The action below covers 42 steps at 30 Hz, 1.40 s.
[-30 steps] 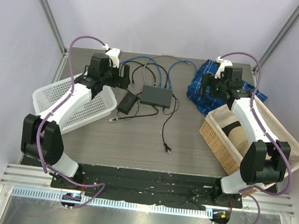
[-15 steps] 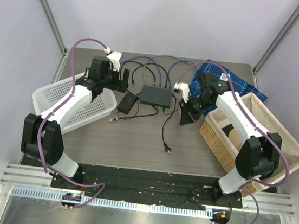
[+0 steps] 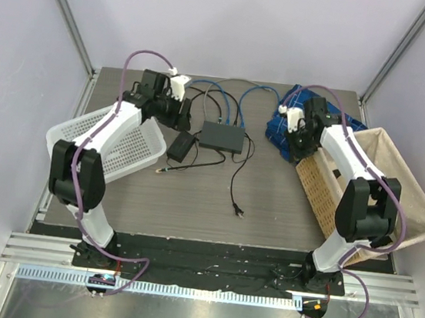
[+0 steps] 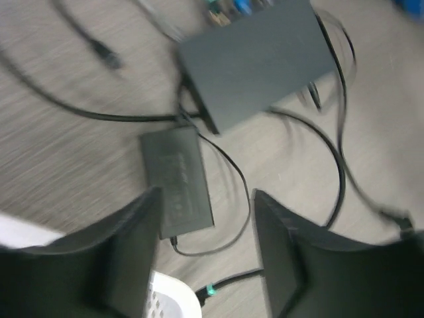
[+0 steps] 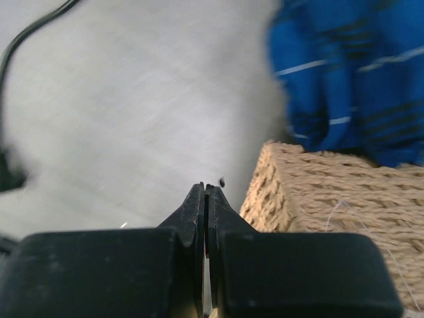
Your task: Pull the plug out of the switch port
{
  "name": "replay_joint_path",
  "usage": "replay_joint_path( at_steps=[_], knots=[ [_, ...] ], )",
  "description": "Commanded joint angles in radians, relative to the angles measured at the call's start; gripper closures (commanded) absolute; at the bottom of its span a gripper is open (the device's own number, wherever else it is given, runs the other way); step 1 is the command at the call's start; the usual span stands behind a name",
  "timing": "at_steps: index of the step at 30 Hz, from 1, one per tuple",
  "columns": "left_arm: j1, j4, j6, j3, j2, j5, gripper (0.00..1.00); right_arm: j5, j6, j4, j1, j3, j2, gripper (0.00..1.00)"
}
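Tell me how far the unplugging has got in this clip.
Done: nothing; the plugs sit in the switch along its far edge. In hand: the left hand, open, hovers above the power brick next to it; the right hand is shut, empty, by the wicker basket. Left: grip a plug and pull it out.

switch box (image 3: 223, 136) 1 | power brick (image 3: 181, 146) 1 | white basket (image 3: 132, 153) 1 | wicker basket (image 3: 317, 193) 1

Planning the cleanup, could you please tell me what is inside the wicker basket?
A beige liner and something black show inside the wicker basket; the right arm covers its left part.
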Motion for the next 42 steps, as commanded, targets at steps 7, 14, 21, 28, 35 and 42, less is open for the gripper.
replay_joint_path(
  at_steps=[7, 14, 21, 28, 35, 42],
  knots=[
    [-0.025, -0.503, 0.508, 0.002, 0.049, 0.173, 1.00, -0.023, 0.069, 0.018, -0.042, 0.136, 0.049, 0.98],
    [-0.008, -0.601, 0.658, 0.029, 0.073, 0.061, 1.00, -0.033, 0.071, 0.018, -0.042, 0.141, 0.055, 0.99],
    [0.133, -0.508, 0.761, 0.202, 0.216, -0.157, 1.00, -0.042, 0.075, 0.018, -0.044, 0.173, 0.073, 0.99],
    [0.173, -0.385, 0.595, 0.391, 0.242, -0.122, 0.91, -0.086, 0.089, 0.018, -0.042, 0.226, 0.095, 0.98],
    [0.021, -0.379, 0.274, 0.335, 0.173, 0.188, 0.44, -0.232, 0.072, 0.154, -0.018, 0.172, 0.032, 0.46],
    [0.015, -0.271, -0.120, 0.258, 0.207, 0.166, 0.32, -0.029, 0.389, 1.122, 0.037, -0.252, -0.211, 0.00]
  ],
)
